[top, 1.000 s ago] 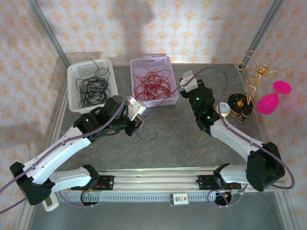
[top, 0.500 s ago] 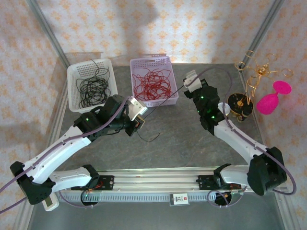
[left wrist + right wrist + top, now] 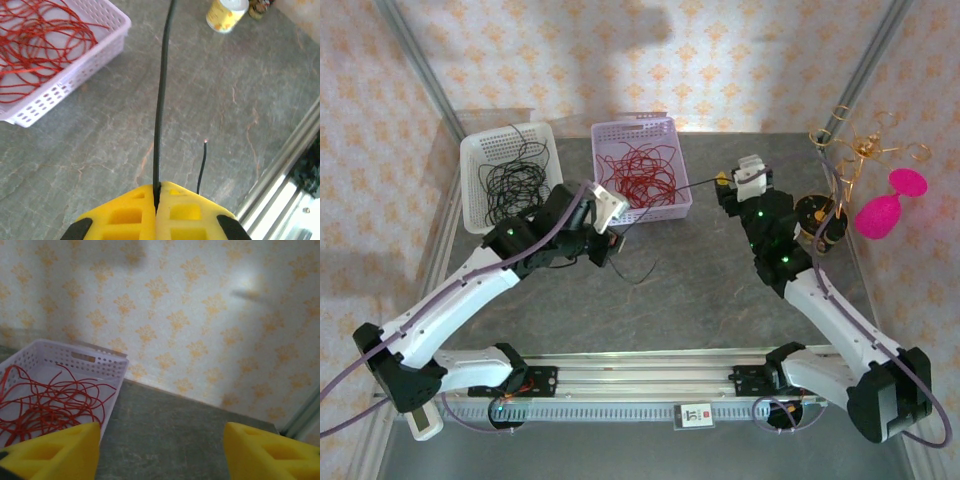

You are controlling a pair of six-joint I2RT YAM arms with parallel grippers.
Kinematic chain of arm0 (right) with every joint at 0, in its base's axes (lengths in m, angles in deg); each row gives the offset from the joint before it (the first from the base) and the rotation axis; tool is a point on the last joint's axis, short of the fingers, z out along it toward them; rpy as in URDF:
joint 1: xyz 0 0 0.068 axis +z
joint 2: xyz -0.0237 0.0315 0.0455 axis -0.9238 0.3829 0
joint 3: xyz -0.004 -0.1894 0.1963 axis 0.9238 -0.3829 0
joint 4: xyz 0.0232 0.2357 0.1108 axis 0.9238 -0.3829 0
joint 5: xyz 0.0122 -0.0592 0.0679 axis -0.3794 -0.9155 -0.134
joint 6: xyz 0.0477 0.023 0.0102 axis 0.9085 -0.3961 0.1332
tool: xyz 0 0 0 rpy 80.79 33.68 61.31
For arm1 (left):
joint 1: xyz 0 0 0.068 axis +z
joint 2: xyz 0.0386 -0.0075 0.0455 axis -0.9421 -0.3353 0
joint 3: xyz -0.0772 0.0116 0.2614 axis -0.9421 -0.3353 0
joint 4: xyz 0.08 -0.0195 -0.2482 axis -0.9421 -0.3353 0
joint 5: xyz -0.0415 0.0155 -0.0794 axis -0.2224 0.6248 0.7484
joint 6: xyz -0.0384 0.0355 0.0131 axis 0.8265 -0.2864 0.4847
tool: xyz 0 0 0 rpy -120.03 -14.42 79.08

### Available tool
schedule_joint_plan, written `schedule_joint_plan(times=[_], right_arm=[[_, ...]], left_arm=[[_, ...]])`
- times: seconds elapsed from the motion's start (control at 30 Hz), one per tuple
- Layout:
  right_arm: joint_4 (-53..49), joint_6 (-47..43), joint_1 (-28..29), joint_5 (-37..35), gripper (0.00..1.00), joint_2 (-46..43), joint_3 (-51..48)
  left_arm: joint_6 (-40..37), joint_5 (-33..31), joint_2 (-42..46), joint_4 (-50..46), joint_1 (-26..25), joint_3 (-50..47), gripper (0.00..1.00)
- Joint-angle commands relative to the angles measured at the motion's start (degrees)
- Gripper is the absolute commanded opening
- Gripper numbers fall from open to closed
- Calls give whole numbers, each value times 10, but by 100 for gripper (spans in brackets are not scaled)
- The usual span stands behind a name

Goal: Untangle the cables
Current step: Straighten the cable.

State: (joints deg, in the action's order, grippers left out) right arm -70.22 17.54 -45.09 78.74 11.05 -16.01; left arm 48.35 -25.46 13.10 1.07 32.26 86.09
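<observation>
The left gripper (image 3: 156,192) has its yellow fingers pressed tight together, pinching one black cable (image 3: 161,100). The cable is curved. In the top view it points toward 2 o'clock, at the right gripper (image 3: 160,435), whose fingers are spread wide. Red cables (image 3: 40,30) lie in the lilac basket (image 3: 75,77) at 12 o'clock.

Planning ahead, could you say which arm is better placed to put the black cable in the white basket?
Likely left: left gripper clamps the black cable near the white basket; right gripper is open.
</observation>
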Motion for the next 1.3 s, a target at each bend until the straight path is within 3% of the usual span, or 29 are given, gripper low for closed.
schedule_joint_plan(times=[0.0,0.1,0.2,0.37,0.47,0.6,0.8,1.07,1.27], right_arm=[[-83,92,-7,-31,68,-8,29],[-117,122,-9,-50,71,-12,28],[-125,170,-9,-19,72,-26,23],[-97,299,-9,154,71,-40,15],[-101,363,-8,196,69,-37,13],[1,465,13,344,65,-30,-22],[48,480,161,306,68,57,-3],[86,514,209,330,69,195,61],[120,551,212,311,64,255,72]], left_arm=[[41,-17,0,24,38,24,0],[55,-18,11,39,90,18,0],[61,-15,25,55,127,4,0],[84,-8,35,86,145,-17,0],[91,-13,42,93,152,-22,0],[91,-7,45,98,159,-25,0],[94,5,38,108,159,-28,0],[88,7,40,101,160,-23,0],[88,9,46,107,159,-30,0]])
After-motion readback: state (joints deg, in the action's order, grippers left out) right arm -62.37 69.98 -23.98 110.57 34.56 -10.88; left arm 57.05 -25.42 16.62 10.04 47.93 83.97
